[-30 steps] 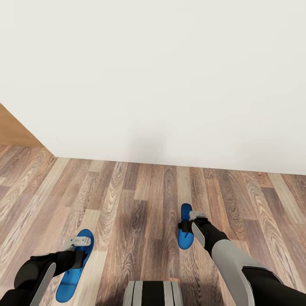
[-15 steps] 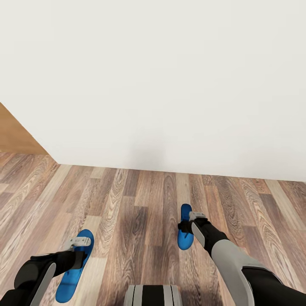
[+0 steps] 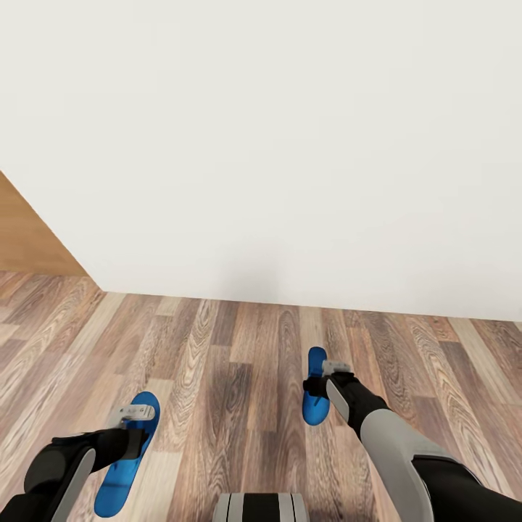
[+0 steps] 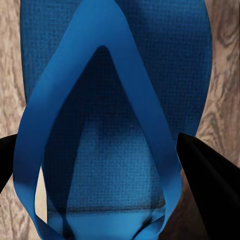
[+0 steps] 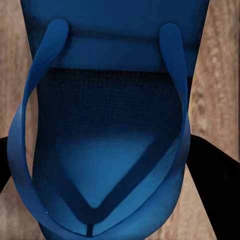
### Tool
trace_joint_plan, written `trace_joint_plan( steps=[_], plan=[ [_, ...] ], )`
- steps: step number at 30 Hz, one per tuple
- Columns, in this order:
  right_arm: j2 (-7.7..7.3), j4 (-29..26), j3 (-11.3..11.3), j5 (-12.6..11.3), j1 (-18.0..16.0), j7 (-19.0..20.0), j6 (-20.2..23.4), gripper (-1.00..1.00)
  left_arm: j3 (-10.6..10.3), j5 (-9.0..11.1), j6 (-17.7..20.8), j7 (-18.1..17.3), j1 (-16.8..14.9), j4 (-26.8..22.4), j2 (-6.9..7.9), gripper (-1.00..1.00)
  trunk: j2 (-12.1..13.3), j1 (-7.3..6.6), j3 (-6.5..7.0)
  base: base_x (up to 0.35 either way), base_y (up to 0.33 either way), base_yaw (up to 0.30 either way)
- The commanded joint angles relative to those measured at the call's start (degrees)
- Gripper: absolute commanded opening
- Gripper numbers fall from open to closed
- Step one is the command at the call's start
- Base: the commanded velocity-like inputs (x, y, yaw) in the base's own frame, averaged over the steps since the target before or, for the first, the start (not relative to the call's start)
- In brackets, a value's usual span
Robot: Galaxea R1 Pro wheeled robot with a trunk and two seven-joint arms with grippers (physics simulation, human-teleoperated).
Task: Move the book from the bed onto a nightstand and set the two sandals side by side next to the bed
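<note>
I hold one blue sandal (image 3: 125, 464) in my left gripper (image 3: 134, 415) and the other sandal (image 3: 316, 395) in my right gripper (image 3: 333, 367), well apart. My view has dropped slightly toward the floor (image 3: 232, 377); I judge I'm carrying them.

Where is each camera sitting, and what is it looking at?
Head view: up on the robot's head, looking down at the wood floor and white wall; both arms show.
Left wrist view: by the left claw, facing the left sandal.
Right wrist view: by the right claw, facing the right sandal.
Shared: both sandals also show from the head.
</note>
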Motion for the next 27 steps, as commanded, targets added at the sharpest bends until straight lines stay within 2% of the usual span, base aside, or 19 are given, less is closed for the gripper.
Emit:
trace_joint_plan(
  steps=[1, 16, 27],
  plan=[
    [0.06, -0.13, -0.45, 0.09, 0.02, -0.13, 0.27, -1.00, 0.07, 0.09, 0.24, -0.19, -0.02, -0.02, 0.00, -1.00, 0.00, -0.03, 0.19, 0.000, 0.000, 0.000],
    [-0.06, -0.21, -0.48, 0.23, 0.27, -0.27, 0.73, -1.00, 0.22, -0.07, 0.18, 0.19, -0.02, 0.23, -0.03, -1.00, 0.20, -0.42, 3.51, 0.000, 0.000, 0.000],
    [-0.49, -0.20, -0.42, 0.30, 0.64, -0.53, 1.12, -1.00, 0.21, -0.12, 0.17, 3.60, -0.02, 0.86, -0.28, -1.00, 0.35, -0.70, 5.95, 0.000, 0.000, 0.000]
  ],
)
